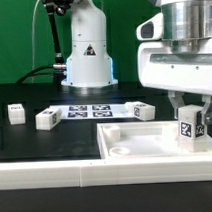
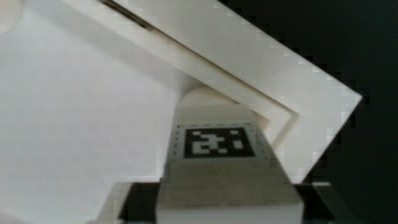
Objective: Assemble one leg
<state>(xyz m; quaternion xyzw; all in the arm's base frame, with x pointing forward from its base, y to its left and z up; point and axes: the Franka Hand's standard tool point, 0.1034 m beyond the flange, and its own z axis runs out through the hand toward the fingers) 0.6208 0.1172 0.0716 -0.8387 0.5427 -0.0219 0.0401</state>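
- A small white rectangular block leg (image 1: pixel 189 127), tagged in black and white on its face, is seen pinched in the robot's claw (image 1: pixel 188 108) above the wide white square panel (image 1: pixel 146 145) at the counter's near right corner, as the exterior view shows it.
- The leg is held upright, its long axis vertical, the tagged face turned toward the exterior camera; in the wrist view the tag (image 2: pixel 214 141) is seen face-on against the panel's raised rim (image 2: pixel 267 80).
- The block is judged light, rigid and smooth-sided, likely slippery; a hold across its flat upper sides, as shown, is judged soundest.
- Whether its foot touches the panel cannot be told.
- Other loose white tagged blocks (image 1: pixel 46 118) are left on the black counter (image 1: pixel 36 142) near the marker board (image 1: pixel 91 111).
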